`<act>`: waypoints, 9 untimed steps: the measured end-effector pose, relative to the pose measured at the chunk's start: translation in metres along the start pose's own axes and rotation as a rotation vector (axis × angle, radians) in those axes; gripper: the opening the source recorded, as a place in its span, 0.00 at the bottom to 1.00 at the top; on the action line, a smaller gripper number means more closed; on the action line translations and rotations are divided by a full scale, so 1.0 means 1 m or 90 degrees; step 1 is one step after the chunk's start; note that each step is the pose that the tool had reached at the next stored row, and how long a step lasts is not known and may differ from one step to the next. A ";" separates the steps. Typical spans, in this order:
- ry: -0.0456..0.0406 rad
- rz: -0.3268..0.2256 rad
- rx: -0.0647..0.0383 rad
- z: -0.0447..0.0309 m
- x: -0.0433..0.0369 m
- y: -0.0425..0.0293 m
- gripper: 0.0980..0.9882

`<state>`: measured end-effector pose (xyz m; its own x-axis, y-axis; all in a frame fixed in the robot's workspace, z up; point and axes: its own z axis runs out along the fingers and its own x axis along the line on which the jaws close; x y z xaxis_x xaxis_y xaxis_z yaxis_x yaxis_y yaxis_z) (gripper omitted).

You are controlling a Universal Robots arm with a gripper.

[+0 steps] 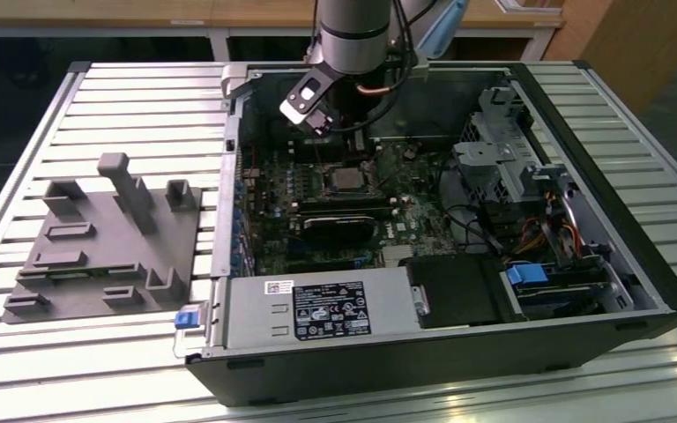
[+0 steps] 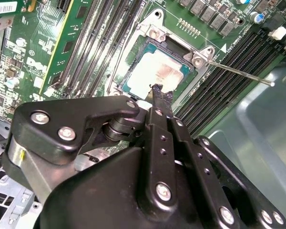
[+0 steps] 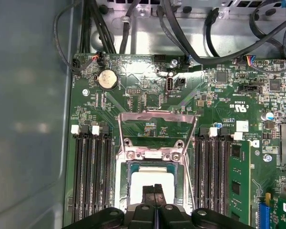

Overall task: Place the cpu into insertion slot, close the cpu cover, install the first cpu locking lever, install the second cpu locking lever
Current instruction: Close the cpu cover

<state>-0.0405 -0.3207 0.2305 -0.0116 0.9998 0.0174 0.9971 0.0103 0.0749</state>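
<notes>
One robot arm (image 1: 356, 26) carries one gripper (image 3: 154, 188) with two fingers (image 3: 148, 193). One open computer case (image 1: 433, 363) lies on the one tabletop (image 1: 138, 97), with one grey moulded tray (image 1: 103, 247) at its nine o'clock in the exterior view. Inside are one cpu (image 3: 151, 179), one insertion slot (image 3: 123, 183), one cpu cover (image 3: 157, 115), one coin battery (image 3: 107, 79) and two banks of memory slots (image 3: 90, 171).

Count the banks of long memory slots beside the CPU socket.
2: one bank runs along one side of the insertion slot, the other bank along the opposite side.
</notes>
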 end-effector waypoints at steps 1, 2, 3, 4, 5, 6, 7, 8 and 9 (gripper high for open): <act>0.0002 0.000 0.000 -0.0006 0.0000 0.0001 0.01; 0.0003 0.000 0.000 -0.0014 0.0000 0.0001 0.01; 0.0003 0.000 0.000 -0.0021 0.0000 0.0002 0.01; 0.0003 0.000 0.000 -0.0028 0.0000 0.0003 0.01; 0.0003 0.000 0.000 -0.0036 0.0001 0.0003 0.01; 0.0008 0.000 0.001 -0.0047 0.0001 0.0004 0.01; 0.0014 0.000 0.001 -0.0058 0.0001 0.0005 0.01; 0.0024 0.000 0.001 -0.0070 0.0001 0.0006 0.01; 0.0034 0.000 0.001 -0.0080 0.0001 0.0007 0.01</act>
<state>-0.0404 -0.3207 0.2385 -0.0117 0.9997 0.0228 0.9973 0.0100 0.0727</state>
